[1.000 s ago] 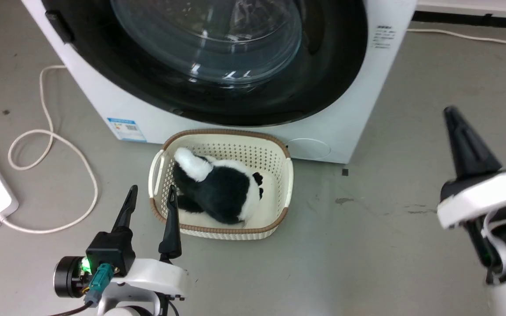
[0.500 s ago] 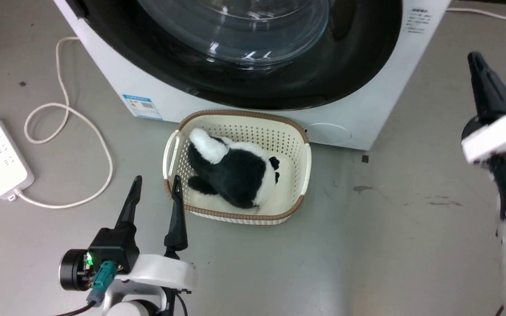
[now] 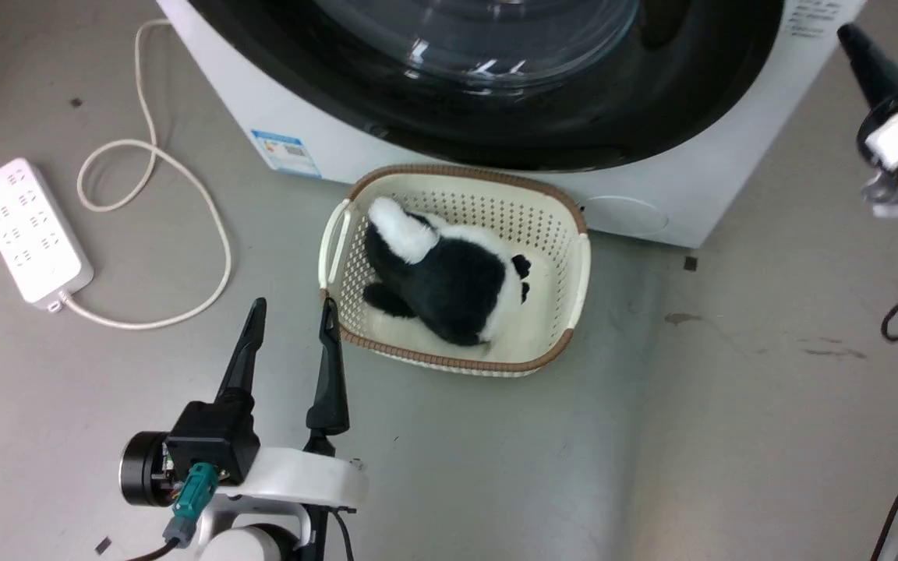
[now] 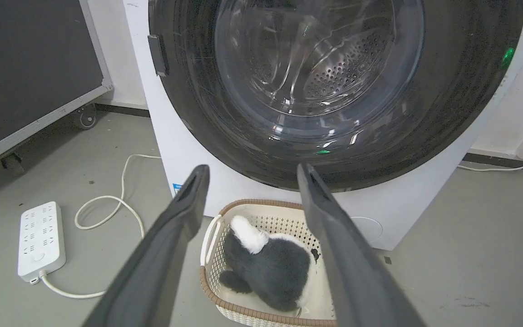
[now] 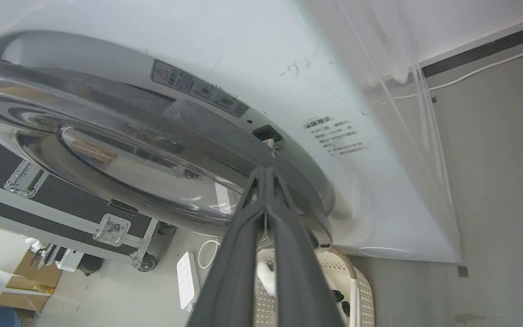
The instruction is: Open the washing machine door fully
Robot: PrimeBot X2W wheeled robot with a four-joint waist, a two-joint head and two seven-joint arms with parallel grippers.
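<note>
The white washing machine (image 3: 277, 109) stands at the top of the head view. Its door (image 3: 574, 117), a wide glossy black rim around bulging clear glass, stands ajar. The left wrist view shows the door (image 4: 320, 68) face on, with the steel drum behind the glass. My left gripper (image 3: 294, 308) is open and raised, higher than the basket, holding nothing. My right gripper (image 3: 848, 35) is raised by the machine's right side. In the right wrist view its fingers are pressed together, and the gripper (image 5: 266, 171) is at the door's (image 5: 130, 150) right edge, just below a small black catch (image 5: 266, 133).
A cream perforated basket (image 3: 581, 257) holding a black and white plush toy (image 3: 457, 273) sits on the floor against the machine's front. A white power strip (image 3: 28, 230) and its looped cable (image 3: 199, 202) lie to the left. A black wheeled case (image 4: 30, 68) stands further left.
The head camera has shifted, sliding the whole scene right. My right gripper has lowered slightly and moved in toward the machine's right side. The left gripper stays open in place.
</note>
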